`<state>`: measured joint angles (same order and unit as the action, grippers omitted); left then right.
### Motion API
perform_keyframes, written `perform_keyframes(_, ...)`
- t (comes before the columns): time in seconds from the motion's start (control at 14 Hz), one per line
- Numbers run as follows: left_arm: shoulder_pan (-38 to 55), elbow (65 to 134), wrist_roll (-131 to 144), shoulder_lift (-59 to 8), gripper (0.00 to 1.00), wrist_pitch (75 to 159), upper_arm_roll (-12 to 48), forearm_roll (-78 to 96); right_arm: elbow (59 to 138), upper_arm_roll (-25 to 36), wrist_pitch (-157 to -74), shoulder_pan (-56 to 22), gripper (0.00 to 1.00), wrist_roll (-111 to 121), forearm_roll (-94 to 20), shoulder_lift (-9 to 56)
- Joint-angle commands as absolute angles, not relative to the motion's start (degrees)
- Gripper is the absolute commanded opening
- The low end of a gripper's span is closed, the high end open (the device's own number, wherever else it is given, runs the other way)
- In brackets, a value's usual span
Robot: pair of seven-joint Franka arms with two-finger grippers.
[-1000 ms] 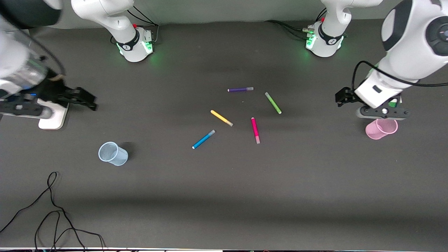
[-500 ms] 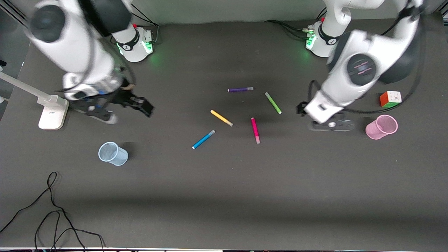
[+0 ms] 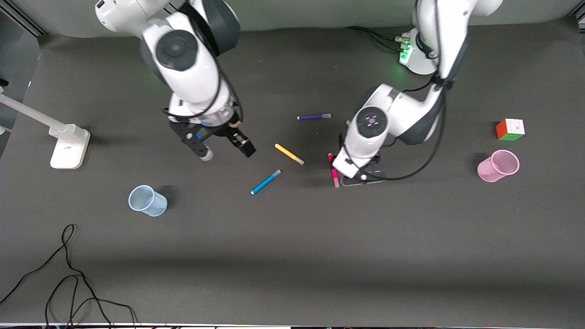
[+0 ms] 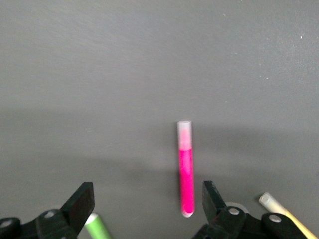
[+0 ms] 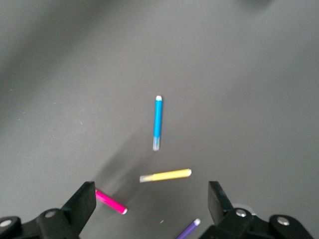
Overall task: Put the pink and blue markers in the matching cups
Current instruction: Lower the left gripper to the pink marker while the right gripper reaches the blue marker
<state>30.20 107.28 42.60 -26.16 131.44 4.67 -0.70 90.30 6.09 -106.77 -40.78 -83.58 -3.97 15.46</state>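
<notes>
While both arms reach out over the dark table (image 3: 411,256), neither carries anything. The left gripper (image 4: 144,201) hangs low over the pink marker (image 3: 335,176), its fingers (image 4: 82,199) spread apart with the marker's body between them in the left wrist view. The right gripper (image 5: 152,199) hovers with its fingers parted over bare table near the yellow marker (image 3: 289,154), toward the right arm's end.

The blue cup (image 3: 147,200) stands toward the right arm's end of the table, the pink cup (image 3: 498,165) toward the left arm's end, just nearer the front camera than a colour cube (image 3: 510,129).

The blue marker (image 3: 266,182) lies flat between the blue cup and the pink marker, nearer the front camera than the yellow one. A purple marker (image 3: 314,117) lies farthest from the front camera.
</notes>
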Motion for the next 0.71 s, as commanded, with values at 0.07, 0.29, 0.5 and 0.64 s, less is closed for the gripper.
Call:
perform_keyframes(0.07, 31.3, 104.8, 44.6, -30.9, 0.97, 136.4, 3.7, -1.4, 89.9, 6.9, -107.9, -42.6, 1.0, -89.1, -5.6, 18.2)
perform_keyframes(0.29, 32.1, 104.8, 45.5, -33.9, 0.96, 140.1, 3.6, -1.3, 90.3, 6.9, -109.3, -42.6, 1.0, -88.9, -5.4, 20.4)
perform_keyframes(0.5, 33.6, 104.8, 48.7, -36.7, 0.95, 144.7, 3.6, -1.4, 94.9, 6.9, -117.9, -42.5, 1.0, -88.9, -4.9, 22.1)
perform_keyframes(0.64, 33.8, 105.3, 48.7, -36.7, 0.92, 143.9, 3.6, -1.5, 96.8, 6.9, -122.8, -42.7, 1.0, -88.9, -4.9, 24.2)
